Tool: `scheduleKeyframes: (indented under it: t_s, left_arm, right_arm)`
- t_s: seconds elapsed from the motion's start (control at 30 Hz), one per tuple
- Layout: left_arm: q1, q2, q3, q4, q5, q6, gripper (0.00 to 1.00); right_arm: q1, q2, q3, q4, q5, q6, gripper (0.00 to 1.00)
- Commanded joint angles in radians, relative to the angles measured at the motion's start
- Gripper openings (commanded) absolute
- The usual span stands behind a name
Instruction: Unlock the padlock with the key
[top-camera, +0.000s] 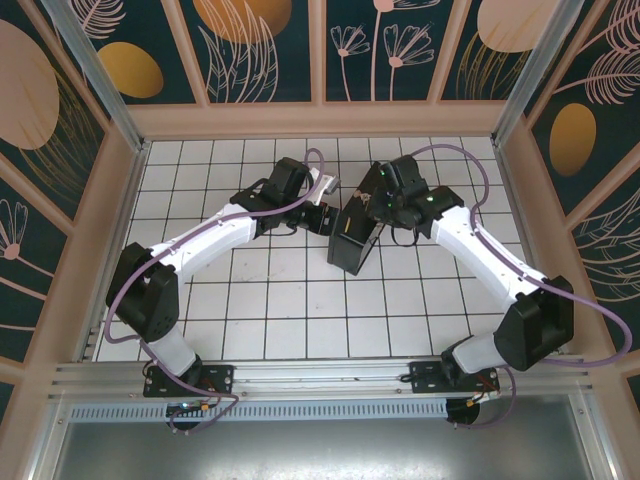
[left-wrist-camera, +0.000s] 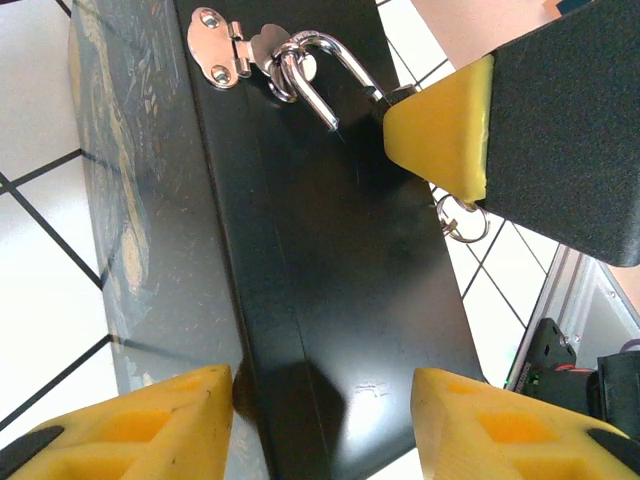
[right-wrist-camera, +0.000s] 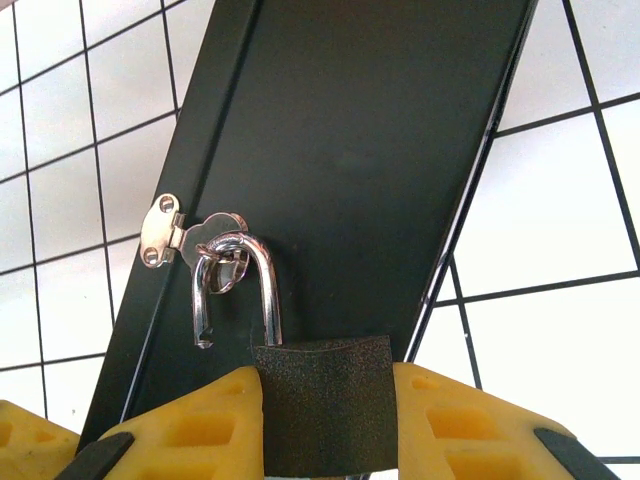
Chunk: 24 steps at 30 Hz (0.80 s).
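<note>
Right wrist: right end effector (right-wrist-camera: 325, 410) clamps padlock (right-wrist-camera: 320, 380), one shackle (right-wrist-camera: 262, 285) leg free. Left wrist: left end effector (left-wrist-camera: 322, 390) spread; key ring (left-wrist-camera: 462, 222) at box (left-wrist-camera: 330, 260) edge. Box toward table (top-camera: 270, 320) far edge.

No legible txt, labels, nos. or brand marks were seen on the padlock (right-wrist-camera: 271, 292) or the black box (right-wrist-camera: 350, 130).
</note>
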Motion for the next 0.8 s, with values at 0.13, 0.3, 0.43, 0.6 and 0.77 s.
scheduleKeyframes:
  t_s: [0.13, 0.3, 0.43, 0.6, 0.77]
  left_arm:
    - [-0.025, 0.0, 0.015, 0.01, 0.017, -0.033, 0.5]
    - [-0.025, 0.014, 0.058, -0.003, -0.037, -0.068, 0.5]
    - [-0.032, 0.014, 0.057, 0.031, -0.014, -0.108, 0.49]
    - [-0.053, -0.005, 0.033, 0.058, 0.064, -0.11, 0.49]
    - [-0.055, -0.022, -0.015, 0.109, 0.158, -0.123, 0.5]
  right_arm:
    - [0.074, 0.027, 0.059, -0.004, 0.074, 0.089, 0.03]
    - [0.104, 0.041, 0.089, -0.062, 0.069, 0.157, 0.03]
    - [0.12, 0.036, 0.096, -0.06, 0.123, 0.217, 0.0]
    - [0.068, -0.002, 0.029, 0.025, 0.134, 0.218, 0.0]
    - [0.046, 0.011, 0.06, 0.062, 0.109, 0.131, 0.01]
